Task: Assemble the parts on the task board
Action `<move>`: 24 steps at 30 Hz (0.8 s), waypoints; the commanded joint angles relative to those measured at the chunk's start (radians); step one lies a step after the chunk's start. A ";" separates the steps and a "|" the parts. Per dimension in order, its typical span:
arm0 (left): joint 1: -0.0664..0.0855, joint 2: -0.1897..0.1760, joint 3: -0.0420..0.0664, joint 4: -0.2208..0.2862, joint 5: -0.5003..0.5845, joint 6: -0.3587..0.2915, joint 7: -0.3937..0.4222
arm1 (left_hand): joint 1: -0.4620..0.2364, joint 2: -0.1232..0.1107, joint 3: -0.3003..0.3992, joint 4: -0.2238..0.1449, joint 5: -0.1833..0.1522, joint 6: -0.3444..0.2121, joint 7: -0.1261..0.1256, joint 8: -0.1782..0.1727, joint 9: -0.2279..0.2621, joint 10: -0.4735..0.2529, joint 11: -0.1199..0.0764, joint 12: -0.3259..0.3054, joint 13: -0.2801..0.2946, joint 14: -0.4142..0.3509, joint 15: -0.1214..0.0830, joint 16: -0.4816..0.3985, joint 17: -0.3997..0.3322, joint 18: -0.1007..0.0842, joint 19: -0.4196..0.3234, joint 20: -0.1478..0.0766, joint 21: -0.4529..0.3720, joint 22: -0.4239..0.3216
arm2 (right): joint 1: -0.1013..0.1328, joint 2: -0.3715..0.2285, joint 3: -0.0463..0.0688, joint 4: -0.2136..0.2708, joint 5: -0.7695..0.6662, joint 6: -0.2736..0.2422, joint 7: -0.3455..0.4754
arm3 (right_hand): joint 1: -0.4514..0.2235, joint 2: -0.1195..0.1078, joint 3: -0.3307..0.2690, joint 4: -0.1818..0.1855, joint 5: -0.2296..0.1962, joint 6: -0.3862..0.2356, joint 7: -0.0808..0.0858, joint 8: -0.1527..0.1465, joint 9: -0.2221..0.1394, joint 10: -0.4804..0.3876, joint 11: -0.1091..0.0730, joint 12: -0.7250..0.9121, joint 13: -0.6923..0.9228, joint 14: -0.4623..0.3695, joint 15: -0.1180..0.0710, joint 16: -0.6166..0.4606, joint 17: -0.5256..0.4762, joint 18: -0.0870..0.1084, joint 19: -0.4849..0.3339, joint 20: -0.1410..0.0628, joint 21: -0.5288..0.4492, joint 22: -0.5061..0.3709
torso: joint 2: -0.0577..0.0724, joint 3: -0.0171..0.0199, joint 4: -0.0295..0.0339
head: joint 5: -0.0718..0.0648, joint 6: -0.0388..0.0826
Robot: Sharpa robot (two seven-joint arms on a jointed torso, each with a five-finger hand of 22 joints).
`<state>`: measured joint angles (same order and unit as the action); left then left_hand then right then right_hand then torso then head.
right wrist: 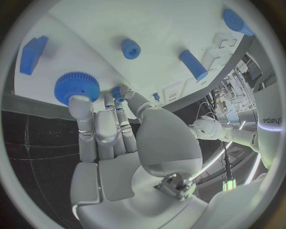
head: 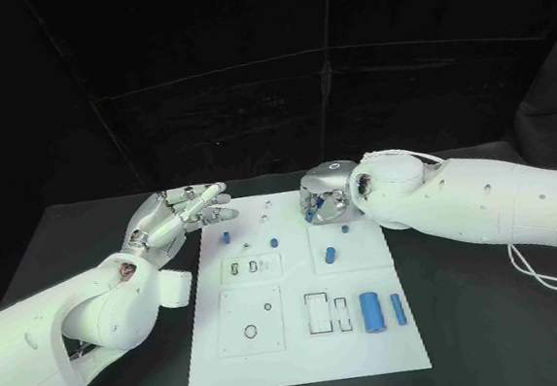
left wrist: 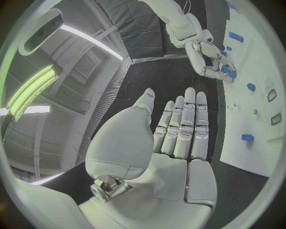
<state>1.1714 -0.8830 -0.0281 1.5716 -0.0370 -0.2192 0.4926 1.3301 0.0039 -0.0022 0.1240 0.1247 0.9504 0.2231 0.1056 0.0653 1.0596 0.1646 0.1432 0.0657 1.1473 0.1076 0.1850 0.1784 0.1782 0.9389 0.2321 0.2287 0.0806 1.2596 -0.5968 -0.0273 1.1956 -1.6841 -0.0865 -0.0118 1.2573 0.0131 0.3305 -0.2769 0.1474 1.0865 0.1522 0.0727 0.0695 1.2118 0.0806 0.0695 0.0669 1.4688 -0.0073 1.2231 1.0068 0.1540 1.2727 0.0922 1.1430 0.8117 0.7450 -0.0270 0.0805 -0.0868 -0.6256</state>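
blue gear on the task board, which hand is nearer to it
Right. The right hand has a fingertip touching the blue gear; the left hand hangs open off the board's far left corner.

Task board [head: 247, 355]: white rectangular plate lying flat mid-table, long axis running away from the robot, carrying outlined recesses. Near end: thick blue cylinder [head: 370, 312] lying flat, with a thinner blue cylinder [head: 397, 309] lying just beside it, both parallel to the board's long axis. Mid-board: another blue cylinder [head: 330, 255] lying flat. Farther up: small blue piece [head: 273, 243] and another [head: 226, 235] sitting apart on the left half. Far end: blue toothed gear [right wrist: 76, 87] sitting on the board surface, blue block [right wrist: 32, 54] lying near it.
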 commanded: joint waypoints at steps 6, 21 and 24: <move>0.002 -0.002 0.001 0.000 0.003 0.018 -0.003 | -0.010 0.005 -0.007 -0.001 -0.004 -0.002 0.009 -0.004 -0.001 -0.006 0.006 -0.003 -0.001 0.000 0.010 -0.006 0.001 0.006 0.004 0.000 -0.006 -0.002 | 0.003 0.000 0.001 0.011 0.018 -0.114 0.022 | 0.004 0.038 0.060 0.019 -0.037 0.054 -0.015 0.019 0.010 0.056 -0.017 0.007 0.005 0.030 -0.013 0.033 0.030 -0.028 0.021 -0.008 0.051 0.066 | 0.002 0.0004 -0.0006 | 0.001 0.002; 0.002 -0.002 0.001 -0.006 0.003 0.012 0.000 | -0.007 0.012 -0.004 -0.005 -0.003 -0.003 0.009 -0.005 0.000 -0.008 0.006 -0.003 -0.001 0.000 0.011 -0.010 0.004 0.006 0.005 0.001 -0.009 -0.004 | 0.003 0.041 0.001 -0.012 0.084 -0.281 -0.043 | -0.020 0.009 0.095 0.050 -0.038 0.054 -0.014 0.005 0.009 0.056 -0.016 -0.007 0.002 0.026 -0.012 0.048 0.031 -0.031 0.018 -0.009 0.077 0.091 | 0.005 -0.0001 0.0033 | 0.002 0.013; 0.002 -0.001 0.001 -0.008 0.003 0.014 0.000 | -0.007 0.012 -0.004 -0.005 -0.003 -0.003 0.009 -0.005 0.000 -0.008 0.006 -0.003 -0.001 0.000 0.011 -0.010 0.004 0.006 0.005 0.001 -0.009 -0.004 | 0.003 0.071 0.001 -0.045 0.085 -0.287 -0.051 | -0.021 0.003 0.103 0.053 -0.039 0.050 -0.012 0.000 0.008 0.048 -0.013 -0.009 0.001 0.025 -0.010 0.050 0.031 -0.031 0.015 -0.007 0.079 0.092 | 0.006 -0.0006 0.0039 | 0.001 0.012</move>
<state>1.1718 -0.8851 -0.0281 1.5634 -0.0362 -0.2144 0.4842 1.3260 0.0080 -0.0050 0.1212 0.1247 0.9467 0.2267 0.1056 0.0654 1.0560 0.1681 0.1432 0.0659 1.1474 0.1148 0.1800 0.1803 0.1781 0.9389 0.2322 0.2246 0.0773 1.2596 -0.5308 -0.0269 1.1577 -1.6152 -0.3199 -0.0358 1.2390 0.0239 0.4241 -0.2294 0.1047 1.1372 0.1405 0.0751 0.0715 1.2646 0.0665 0.0642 0.0686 1.4687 -0.0147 1.2672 1.0389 0.1395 1.2871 0.0839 1.2192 0.9029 0.7499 -0.0274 0.0829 -0.0838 -0.6131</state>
